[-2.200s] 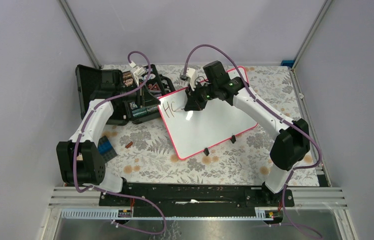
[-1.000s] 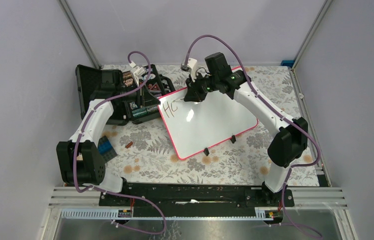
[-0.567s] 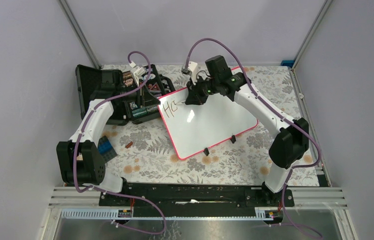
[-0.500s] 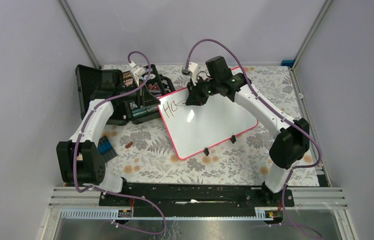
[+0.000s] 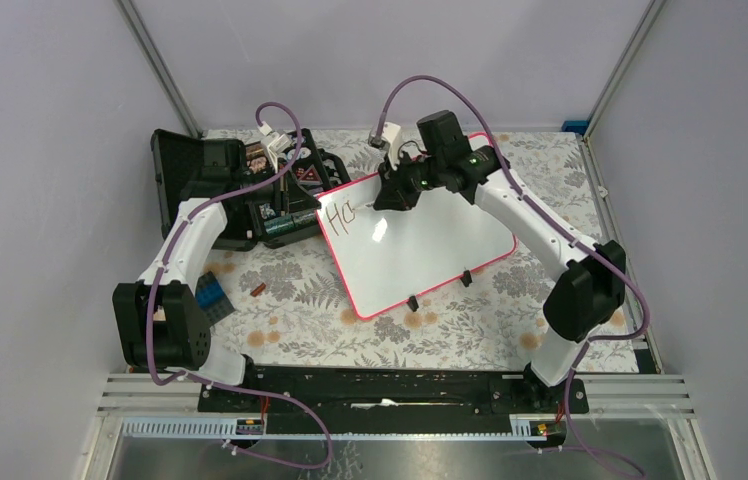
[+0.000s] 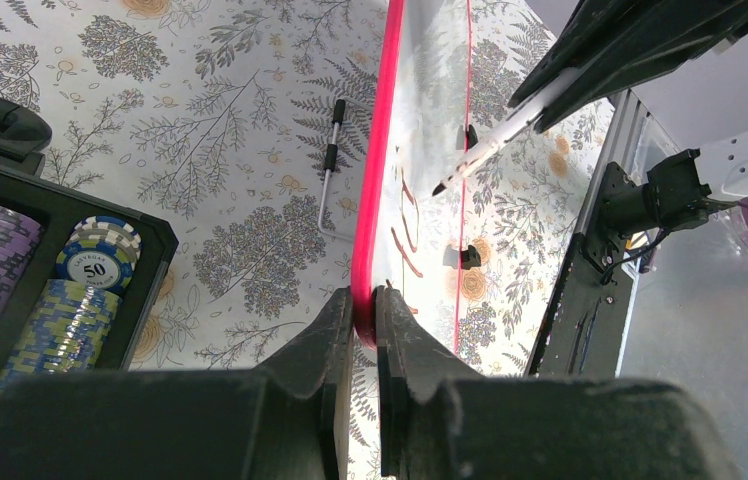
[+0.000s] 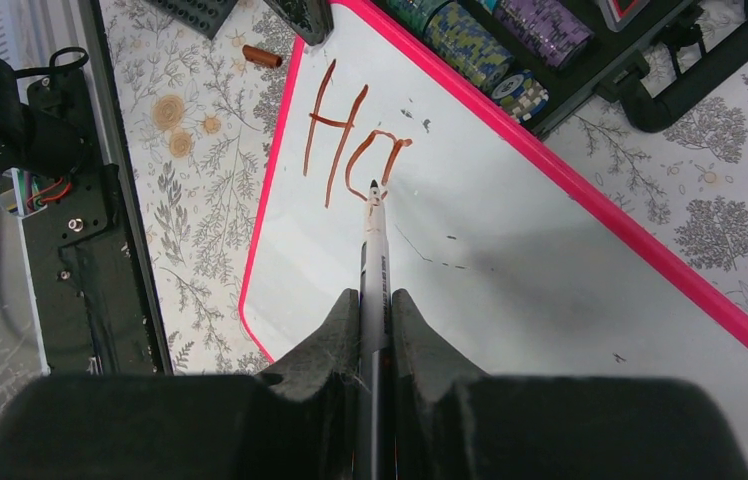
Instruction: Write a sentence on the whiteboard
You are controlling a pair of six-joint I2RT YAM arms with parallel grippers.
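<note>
On the floral bench [image 5: 290, 310], left jaws pinch the whiteboard [image 5: 420, 250] at its rim; right jaws pinch a marker [image 7: 374, 260] just off the sentence [image 7: 350, 150].

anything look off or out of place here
The whiteboard lies askew, turned diagonally on the floral cloth, its rim pinched by the left hand. A small brown cap-like piece lies loose on the cloth near it. Nothing looks spilled or broken.

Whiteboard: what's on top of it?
The whiteboard carries brown writing, an H plus a partly drawn letter, with the marker tip just off it. From above, the right arm covers its far edge.
</note>
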